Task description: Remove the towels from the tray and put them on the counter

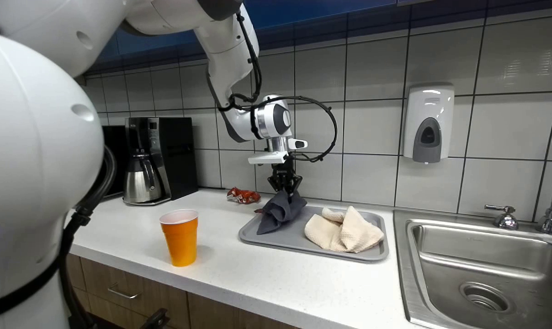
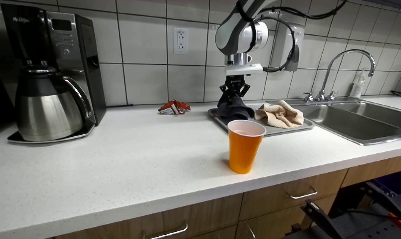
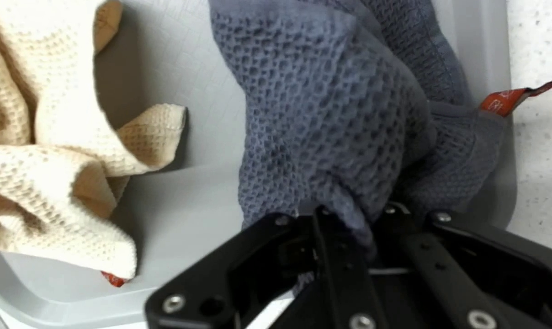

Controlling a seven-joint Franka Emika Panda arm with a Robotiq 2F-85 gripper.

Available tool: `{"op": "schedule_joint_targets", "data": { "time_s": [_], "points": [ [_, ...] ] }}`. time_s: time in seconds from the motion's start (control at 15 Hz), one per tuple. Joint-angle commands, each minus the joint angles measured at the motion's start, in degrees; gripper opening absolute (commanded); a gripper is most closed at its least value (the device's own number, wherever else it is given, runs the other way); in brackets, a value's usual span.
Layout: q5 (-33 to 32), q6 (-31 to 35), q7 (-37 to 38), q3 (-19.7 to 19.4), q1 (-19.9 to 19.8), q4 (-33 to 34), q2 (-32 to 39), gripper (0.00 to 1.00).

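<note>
Pincer: narrow, gripping a raised fold of the blue towel; how deep the bite goes cannot be told.
Blue towel: bunched on the tray, peaked at the pincer, its lower cloth resting on the tray.
Lift: advised slow and straight up, until the trailing hem passes the rim; a sideways pull could drag the tray or work the fold loose.
Counter: best landing judged to be on the coffee maker side of the tray, away from the orange cup and red wrapper; lower the cloth fully before release.
Cream towel: crumpled on the same tray, presumably next; seems to abut the blue one in an exterior view, whereas the wrist view shows tray between the two.
Red tag: plain in the wrist view, projecting past the rim from a corner of the blue towel; barely a speck in the exterior views.
Second tag: beneath the cream hem, found in the wrist view alone.
</note>
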Motion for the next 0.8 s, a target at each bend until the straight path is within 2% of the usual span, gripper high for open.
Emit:
{"op": "schedule_joint_targets", "data": {
  "time_s": [0.0, 0.73],
  "points": [
    [-0.22, -0.09, -0.08, 0.18, 1.24, -3.12, -4.59, 0.03],
    [-1.49, 0.7, -0.78, 2.21, 5.91, -2.87, -8.46, 0.03]
  ]
}}
